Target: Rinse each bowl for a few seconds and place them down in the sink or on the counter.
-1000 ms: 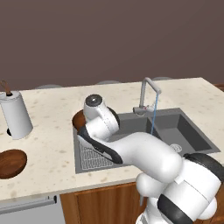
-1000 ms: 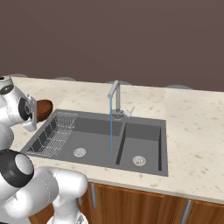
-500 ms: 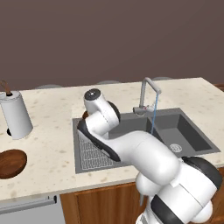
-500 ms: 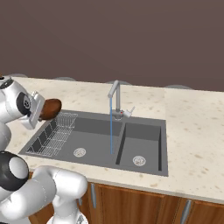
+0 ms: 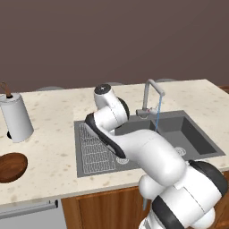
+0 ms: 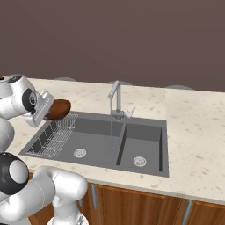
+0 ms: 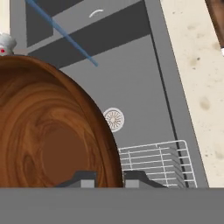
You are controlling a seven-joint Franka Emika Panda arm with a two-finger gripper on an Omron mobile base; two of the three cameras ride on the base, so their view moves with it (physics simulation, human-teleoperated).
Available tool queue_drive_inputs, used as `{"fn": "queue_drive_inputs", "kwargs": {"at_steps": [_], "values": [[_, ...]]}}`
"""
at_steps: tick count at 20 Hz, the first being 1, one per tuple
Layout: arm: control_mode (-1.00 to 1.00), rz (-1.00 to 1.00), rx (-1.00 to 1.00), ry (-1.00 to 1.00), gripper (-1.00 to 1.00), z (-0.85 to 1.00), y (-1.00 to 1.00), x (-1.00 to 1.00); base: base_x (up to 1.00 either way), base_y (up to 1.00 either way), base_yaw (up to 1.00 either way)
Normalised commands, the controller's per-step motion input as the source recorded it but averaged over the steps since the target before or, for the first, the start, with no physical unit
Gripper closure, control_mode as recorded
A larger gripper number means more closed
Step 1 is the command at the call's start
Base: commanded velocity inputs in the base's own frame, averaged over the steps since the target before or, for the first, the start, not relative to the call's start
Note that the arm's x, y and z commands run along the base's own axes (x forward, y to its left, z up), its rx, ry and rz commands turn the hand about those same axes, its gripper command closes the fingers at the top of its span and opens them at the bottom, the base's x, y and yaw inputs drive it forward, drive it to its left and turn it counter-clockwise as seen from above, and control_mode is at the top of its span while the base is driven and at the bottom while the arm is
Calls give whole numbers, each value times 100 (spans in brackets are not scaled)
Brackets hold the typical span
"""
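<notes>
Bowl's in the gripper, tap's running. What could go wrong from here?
1. The gripper holds the dark reddish-brown wooden bowl by its rim alone; once wet it may slip into the dark grey sink.
2. That bowl is above the wire rack, apart from the thin blue water stream; a short sideways move could miss it.
3. The second wooden bowl sits near the beige speckled counter's front edge.

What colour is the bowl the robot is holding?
Dark reddish-brown wood with swirling grain; the held bowl shows best in the hand view.

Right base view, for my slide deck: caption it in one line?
Hand holds a wooden bowl above the sink, left of the running faucet.
</notes>
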Motion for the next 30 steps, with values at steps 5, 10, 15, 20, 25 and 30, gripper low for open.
{"fn": "queue_drive_inputs", "kwargs": {"at_steps": [5, 10, 15, 20, 25, 30], "values": [[-100, -13, 1, -4, 100, -1, -36, 0, 0, 0, 0], [-100, -12, 0, -6, 100, -3, -34, 0, 0, 0, 0], [-100, -11, 0, -2, 100, -6, -32, 0, 0, 0, 0], [-100, -12, 4, 5, 100, -1, -37, 7, 0, 0, 0], [-100, -12, 5, 8, 100, 0, -36, 11, 0, 0, 0], [-100, -12, 3, 5, 100, 0, -32, 13, 0, 0, 0]]}}
